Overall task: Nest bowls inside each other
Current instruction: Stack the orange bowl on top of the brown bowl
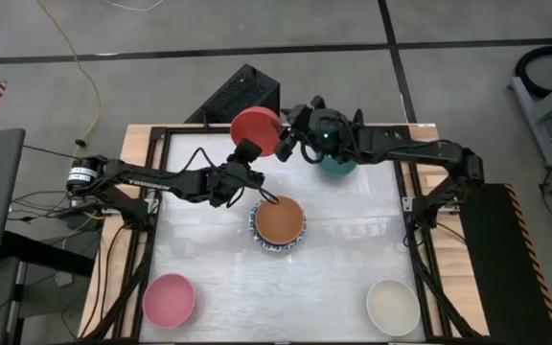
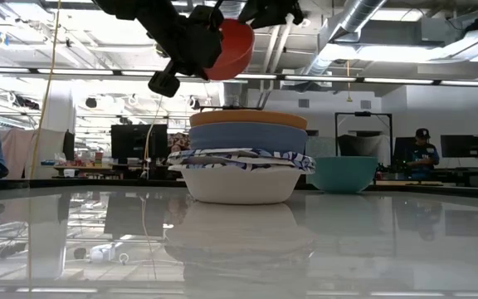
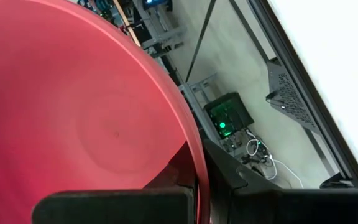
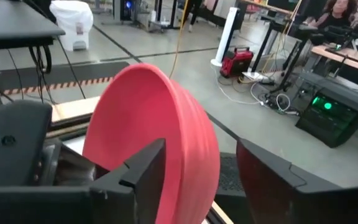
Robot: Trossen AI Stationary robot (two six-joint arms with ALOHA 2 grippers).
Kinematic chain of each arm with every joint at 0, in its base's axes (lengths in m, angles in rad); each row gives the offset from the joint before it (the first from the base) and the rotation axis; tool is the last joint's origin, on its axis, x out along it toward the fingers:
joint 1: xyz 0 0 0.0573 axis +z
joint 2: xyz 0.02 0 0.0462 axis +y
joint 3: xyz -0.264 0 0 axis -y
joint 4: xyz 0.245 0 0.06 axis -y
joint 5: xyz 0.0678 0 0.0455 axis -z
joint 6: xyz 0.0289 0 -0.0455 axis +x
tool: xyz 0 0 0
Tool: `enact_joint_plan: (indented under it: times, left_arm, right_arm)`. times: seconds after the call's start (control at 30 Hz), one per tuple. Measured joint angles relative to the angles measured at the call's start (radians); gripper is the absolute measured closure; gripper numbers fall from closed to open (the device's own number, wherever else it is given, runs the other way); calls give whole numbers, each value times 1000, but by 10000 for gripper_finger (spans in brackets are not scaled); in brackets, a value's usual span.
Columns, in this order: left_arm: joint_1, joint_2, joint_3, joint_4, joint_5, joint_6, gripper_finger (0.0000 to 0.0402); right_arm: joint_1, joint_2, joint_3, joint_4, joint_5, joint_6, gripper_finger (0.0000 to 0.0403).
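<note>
The red bowl [image 1: 256,130] hangs in the air near the table's [image 1: 353,249] far edge, tipped on its side, its rim clamped by the left gripper [image 1: 248,153] — fingers closed on it. The right gripper [image 1: 286,140] sits at the bowl's other side with its fingers [image 4: 143,168] spread wide to either side of the rim, not pinching it. Mid-table stands the stack of nested bowls [image 1: 278,223], orange on top. A dark green bowl [image 1: 337,165] lies under the right arm; pink bowl [image 1: 169,299] and cream bowl [image 1: 393,306] sit at the near corners.
</note>
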Motion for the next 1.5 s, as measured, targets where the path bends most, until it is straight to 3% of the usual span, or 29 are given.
enact_joint_plan:
  times: [0.33,0.63,0.8,1.13,1.3,1.5]
  left_arm:
    - [0,0,0,0,3,8,401]
    - [-7,0,0,5,63,6,400]
    - [-36,-2,-2,64,148,-31,378]
    - [-103,-16,64,69,251,-210,256]
    - [-113,-65,96,39,258,-384,205]
    - [-113,-177,105,-52,323,-636,173]
  right_arm:
    - [-1,51,6,-27,54,-19,223]
    - [-2,51,7,-64,93,-13,385]
    - [-8,47,9,-139,97,45,390]
    - [-34,47,8,-175,-8,95,397]
    - [-62,40,8,-179,-49,110,397]
    - [-143,3,8,-195,-199,122,397]
